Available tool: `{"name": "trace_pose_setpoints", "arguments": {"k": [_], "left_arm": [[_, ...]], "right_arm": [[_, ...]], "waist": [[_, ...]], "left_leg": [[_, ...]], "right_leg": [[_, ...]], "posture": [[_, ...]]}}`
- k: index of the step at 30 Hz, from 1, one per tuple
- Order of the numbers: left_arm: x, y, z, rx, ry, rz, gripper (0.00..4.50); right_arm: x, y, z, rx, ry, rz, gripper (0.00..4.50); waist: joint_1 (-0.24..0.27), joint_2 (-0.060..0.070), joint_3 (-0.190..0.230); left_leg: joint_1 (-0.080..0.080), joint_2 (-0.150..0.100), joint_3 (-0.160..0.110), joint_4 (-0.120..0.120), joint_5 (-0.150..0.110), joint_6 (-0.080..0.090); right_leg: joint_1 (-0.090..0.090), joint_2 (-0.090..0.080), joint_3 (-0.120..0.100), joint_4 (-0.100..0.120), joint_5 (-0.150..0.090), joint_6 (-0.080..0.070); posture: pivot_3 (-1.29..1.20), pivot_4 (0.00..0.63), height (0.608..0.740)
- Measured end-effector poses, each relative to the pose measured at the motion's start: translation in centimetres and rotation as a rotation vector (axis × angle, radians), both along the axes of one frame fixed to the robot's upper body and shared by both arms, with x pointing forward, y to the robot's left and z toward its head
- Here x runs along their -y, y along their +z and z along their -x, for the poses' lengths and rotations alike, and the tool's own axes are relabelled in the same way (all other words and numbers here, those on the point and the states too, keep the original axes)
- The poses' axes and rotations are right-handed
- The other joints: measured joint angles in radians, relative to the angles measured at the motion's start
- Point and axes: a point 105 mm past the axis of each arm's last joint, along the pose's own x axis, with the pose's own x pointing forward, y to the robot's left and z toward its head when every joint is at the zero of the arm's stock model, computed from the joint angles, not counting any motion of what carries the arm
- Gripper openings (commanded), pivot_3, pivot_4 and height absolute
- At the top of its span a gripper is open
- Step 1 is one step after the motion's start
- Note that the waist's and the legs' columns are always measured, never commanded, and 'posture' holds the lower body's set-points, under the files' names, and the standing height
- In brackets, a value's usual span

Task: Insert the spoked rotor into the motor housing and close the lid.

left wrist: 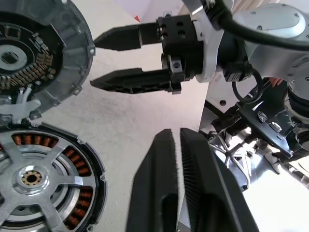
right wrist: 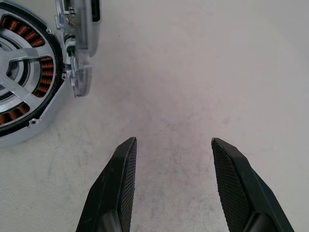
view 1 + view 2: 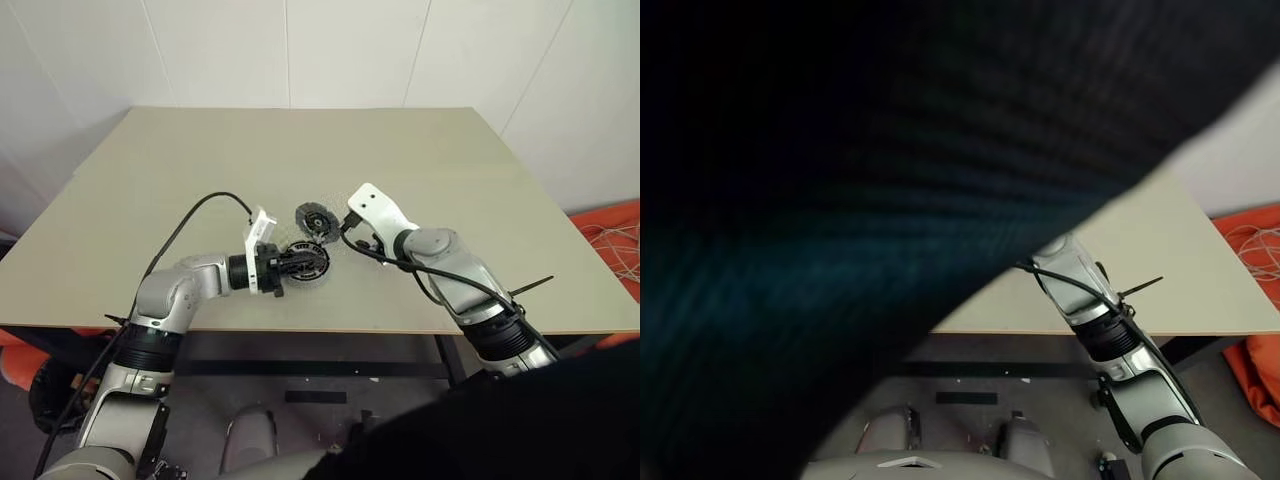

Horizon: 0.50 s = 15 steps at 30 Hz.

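Note:
The motor housing (image 1: 72,159) lies on the table, its copper coils showing between the silver spokes of the spoked rotor (image 1: 31,178), which sits inside it within a black ring. Just beyond it lies the lid (image 3: 313,217), also in the left wrist view (image 1: 72,43), with its grey ribbed rim. My left gripper (image 1: 176,134) is shut with nothing between its fingers, right beside the housing (image 3: 308,262). My right gripper (image 2: 174,150) stands open over bare table, its fingertips close to the lid and housing, touching neither.
The beige table (image 3: 420,150) stands against a white wall, with room on all sides of the parts. Its front edge runs just below my forearms. Orange fabric and cables (image 3: 612,235) lie on the floor to the right.

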Motion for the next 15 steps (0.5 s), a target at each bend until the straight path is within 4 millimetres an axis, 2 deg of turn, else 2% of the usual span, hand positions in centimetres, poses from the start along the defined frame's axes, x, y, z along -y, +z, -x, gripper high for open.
{"name": "trace_pose_setpoints", "arguments": {"k": [4, 7, 10, 15], "left_arm": [[0.6, -0.8, -0.2, -0.054, -0.014, -0.035, 0.03], [0.9, -2.5, -0.1, -0.11, -0.022, -0.091, 0.03], [0.8, -4.1, 0.0, -0.167, -0.018, -0.151, 0.03], [0.3, -5.2, -0.2, -0.183, 0.0, -0.238, 0.03]], "right_arm": [[0.0, 0.0, 0.0, 0.0, -0.001, -0.002, 2.76], [0.0, 0.0, 0.0, 0.0, -0.001, -0.002, 2.76], [0.0, 0.0, 0.0, 0.001, -0.002, -0.002, 2.76], [0.0, 0.0, 0.0, 0.003, -0.004, -0.002, 2.76]], "waist": [[0.0, 0.0, 0.0], [0.0, 0.0, 0.0], [0.0, 0.0, 0.0], [0.001, 0.0, 0.0]], "left_leg": [[0.0, 0.0, 0.0, 0.0, 0.0, 0.0], [0.0, 0.0, 0.0, 0.0, 0.0, 0.0], [0.0, 0.0, 0.0, 0.0, 0.0, 0.0], [0.0, 0.0, 0.0, 0.0, 0.0, 0.0]], "right_leg": [[0.0, 0.0, 0.0, 0.0, 0.0, 0.001], [0.0, 0.0, 0.0, 0.0, -0.001, 0.001], [0.0, 0.0, 0.0, 0.0, 0.0, 0.001], [0.0, 0.0, 0.0, 0.0, 0.0, 0.0]], "posture": [[0.0, 0.0, 0.74], [0.0, 0.0, 0.74], [0.0, 0.0, 0.74], [0.0, 0.0, 0.74]]}}
